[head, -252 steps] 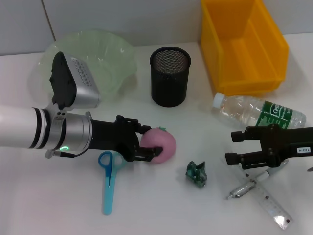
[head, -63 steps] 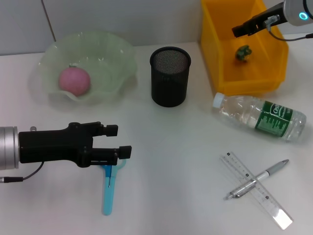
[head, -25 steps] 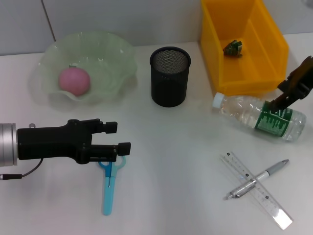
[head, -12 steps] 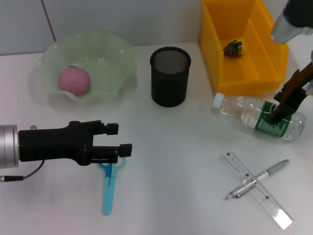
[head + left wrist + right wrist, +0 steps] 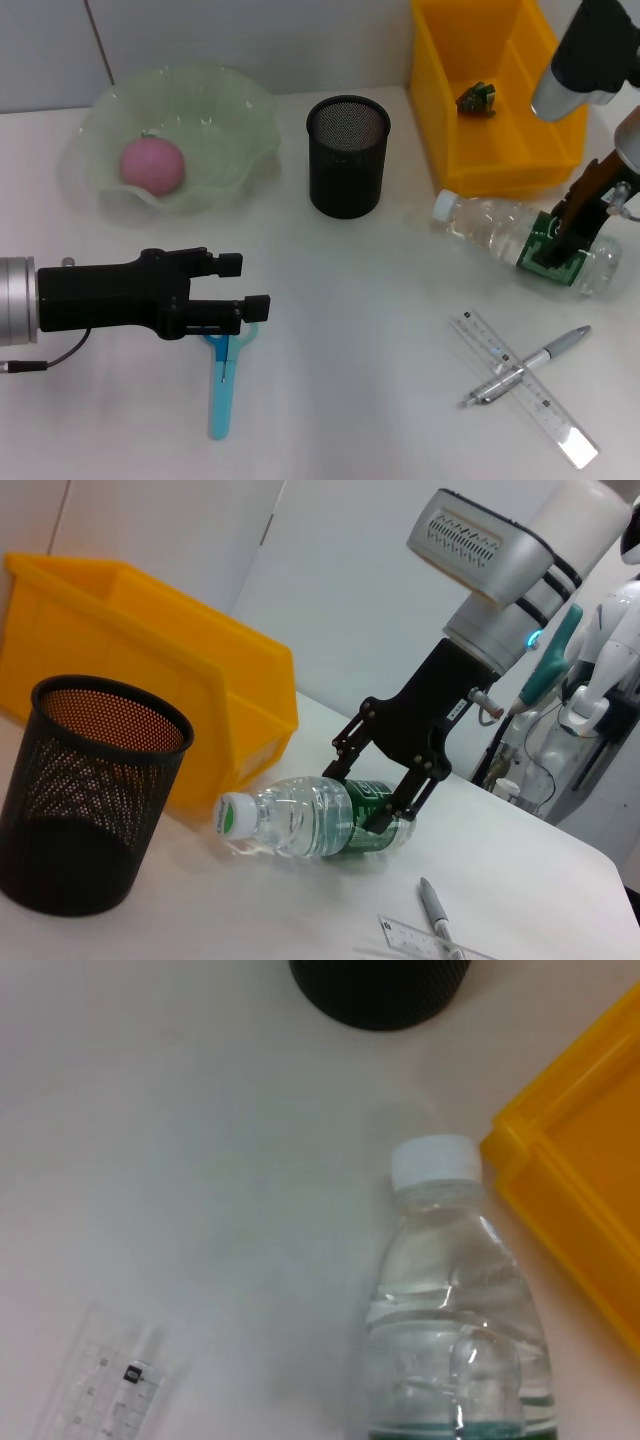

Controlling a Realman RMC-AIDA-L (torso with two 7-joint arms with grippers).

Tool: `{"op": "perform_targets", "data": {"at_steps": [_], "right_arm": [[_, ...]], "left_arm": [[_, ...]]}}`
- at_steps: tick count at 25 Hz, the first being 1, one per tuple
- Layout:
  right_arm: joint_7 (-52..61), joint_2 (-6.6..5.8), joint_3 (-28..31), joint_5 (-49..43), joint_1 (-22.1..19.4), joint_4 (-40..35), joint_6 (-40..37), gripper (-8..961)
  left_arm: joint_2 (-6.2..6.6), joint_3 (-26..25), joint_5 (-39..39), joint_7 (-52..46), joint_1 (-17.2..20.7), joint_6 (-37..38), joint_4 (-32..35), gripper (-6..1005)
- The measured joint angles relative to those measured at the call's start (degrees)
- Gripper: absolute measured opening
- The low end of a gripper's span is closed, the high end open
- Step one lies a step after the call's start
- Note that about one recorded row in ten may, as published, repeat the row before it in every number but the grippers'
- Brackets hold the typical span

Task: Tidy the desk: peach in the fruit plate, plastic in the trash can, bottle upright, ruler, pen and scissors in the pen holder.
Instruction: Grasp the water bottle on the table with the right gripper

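Note:
The pink peach (image 5: 153,165) lies in the green fruit plate (image 5: 230,105). The crumpled green plastic (image 5: 478,98) rests inside the yellow trash can (image 5: 495,150). The bottle (image 5: 490,230) lies on its side, and my right gripper (image 5: 568,238) stands open astride its green label, seen from the left wrist as right gripper (image 5: 372,798) over bottle (image 5: 300,822). My left gripper (image 5: 247,285) is open just above the handles of the blue scissors (image 5: 221,390). Ruler (image 5: 530,400) and pen (image 5: 535,360) lie crossed at the front right. The black mesh pen holder (image 5: 347,155) stands at centre back.
The right wrist view shows the bottle (image 5: 455,1310) with its white cap (image 5: 433,1163) near the trash can's corner (image 5: 580,1170), the ruler (image 5: 100,1390) and the pen holder's base (image 5: 380,985). Another robot (image 5: 590,670) stands beyond the table.
My right gripper has come down from beside the trash can onto the bottle's labelled part. The left arm has moved up and back over the scissors.

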Motion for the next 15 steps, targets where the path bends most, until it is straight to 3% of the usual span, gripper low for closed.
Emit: {"op": "perform_targets", "data": {"at_steps": [15], "right_arm": [[-0.67,0.75,-0.11,-0.03,0.08,5.35,5.66,732]], "left_arm": [[0.00,0.00,0.03,-0.44,-0.35,0.27,0.00,844]]}}
